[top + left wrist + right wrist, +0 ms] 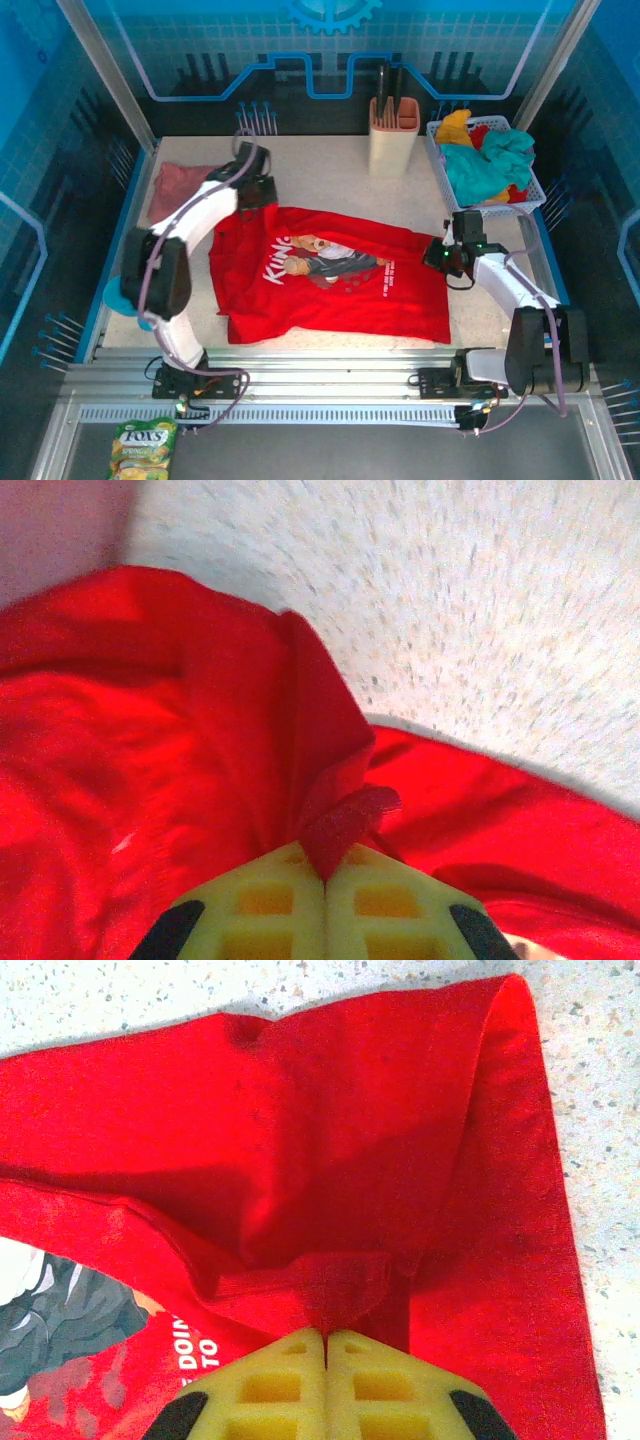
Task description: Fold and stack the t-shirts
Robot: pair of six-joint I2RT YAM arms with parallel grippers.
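A candy bag [143, 447] lies on the near ledge, in front of the arm bases. On the counter [330, 165], the red t-shirt [330, 275] lies spread out, graphic side up, between the two arms. The right end effector [327, 1332] is clamped together on a pinched fold at the shirt's right edge. The left end effector [325, 875] is clamped on a raised fold at the shirt's far left corner. The pink t-shirt [178, 180] lies folded at the far left of the counter. At the far right, a white basket [535, 185] holds mixed cloths; a beige holder [393, 140] stands beside it.
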